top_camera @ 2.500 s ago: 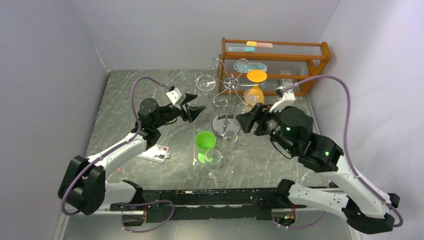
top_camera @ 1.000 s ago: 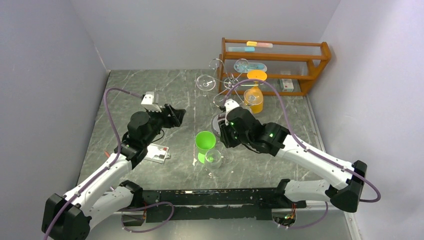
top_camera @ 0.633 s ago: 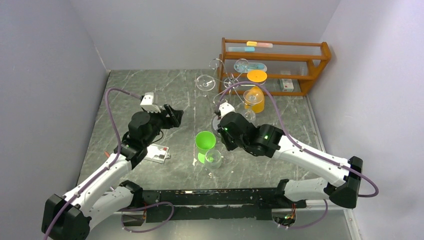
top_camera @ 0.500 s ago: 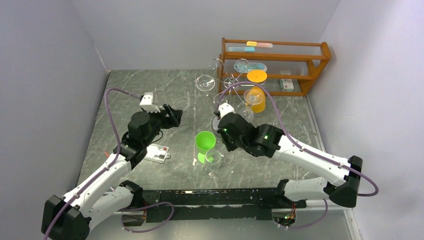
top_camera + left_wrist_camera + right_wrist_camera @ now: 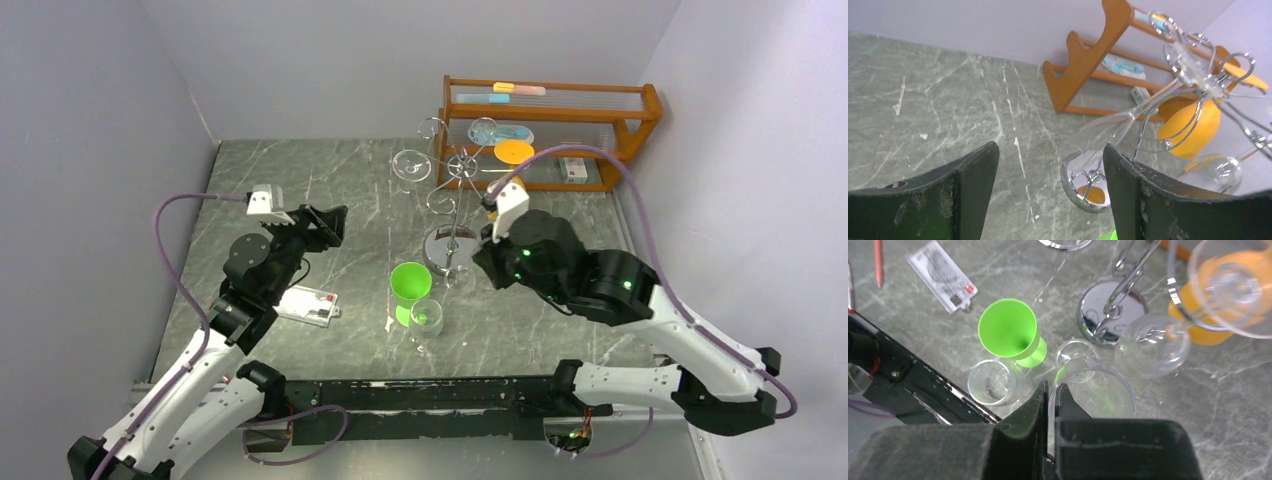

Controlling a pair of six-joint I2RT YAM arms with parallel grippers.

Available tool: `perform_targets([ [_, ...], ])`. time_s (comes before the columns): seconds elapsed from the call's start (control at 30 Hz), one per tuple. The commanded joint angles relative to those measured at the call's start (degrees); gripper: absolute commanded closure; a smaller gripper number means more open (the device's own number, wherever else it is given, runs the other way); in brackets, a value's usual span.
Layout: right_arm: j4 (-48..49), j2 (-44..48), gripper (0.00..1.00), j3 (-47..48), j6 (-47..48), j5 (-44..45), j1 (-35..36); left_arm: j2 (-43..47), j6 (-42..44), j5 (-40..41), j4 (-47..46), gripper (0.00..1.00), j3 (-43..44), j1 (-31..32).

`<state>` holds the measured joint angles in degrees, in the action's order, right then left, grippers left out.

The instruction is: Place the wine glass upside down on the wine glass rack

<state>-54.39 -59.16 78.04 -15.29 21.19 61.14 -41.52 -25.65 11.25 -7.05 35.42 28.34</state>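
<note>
Currently I log: right gripper [image 5: 1052,392] pinching glass [image 5: 1095,390] rim, cup [image 5: 1008,332] and rack [image 5: 1112,312] near; left gripper [image 5: 1050,150] spread, open table [image 5: 948,110] ahead.

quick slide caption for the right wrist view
Right gripper shut on the rim of a clear wine glass, green cup and the shiny base of the wine glass rack beyond it.

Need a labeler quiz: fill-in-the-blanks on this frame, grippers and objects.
The right gripper is shut on the rim of a clear ____. The left gripper is ____ and holds nothing. The cup beside the wine glass rack is coloured ____.
Missing: wine glass; open; green.
</note>
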Motion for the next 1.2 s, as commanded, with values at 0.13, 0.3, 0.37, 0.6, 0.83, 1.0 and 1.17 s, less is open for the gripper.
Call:
perform_targets([
  [0.13, 0.77, 5.69, 1.0, 4.7, 4.9, 2.7, 0.21, 3.45, -1.03, 4.55, 4.36, 0.2, 3.87, 0.05],
  [0.3, 5.62, 7.7, 1.0, 6.39, 5.18, -0.7, 0.25, 3.54, -1.18, 2.83, 6.83, 0.2, 6.77, 0.05],
  [0.37, 9.88, 8.76, 1.0, 5.66, 4.9, -4.26, 0.25, 2.86, -1.64, 2.13, 9.95, 0.19, 9.27, 0.05],
  [0.6, 30.0, 9.9, 1.0, -0.68, 4.0, -10.85, 0.2, 1.53, -6.86, 5.24, 20.88, 0.14, 18.47, 0.05],
  [0.83, 54.33, 4.95, 1.0, -8.71, 8.3, -14.09, 0.2, 5.85, -15.36, 7.97, 28.34, 0.14, 23.69, 0.05],
  [1.0, 69.93, -0.85, 1.0, -11.41, 8.04, -17.65, 0.21, 12.51, -25.16, 7.54, 22.91, 0.15, 16.44, 0.05],
  [1.17, 81.14, -4.27, 1.0, -14.13, 7.7, -18.24, 0.21, 16.22, -38.09, 8.73, 19.0, 0.15, 12.02, 0.05],
])
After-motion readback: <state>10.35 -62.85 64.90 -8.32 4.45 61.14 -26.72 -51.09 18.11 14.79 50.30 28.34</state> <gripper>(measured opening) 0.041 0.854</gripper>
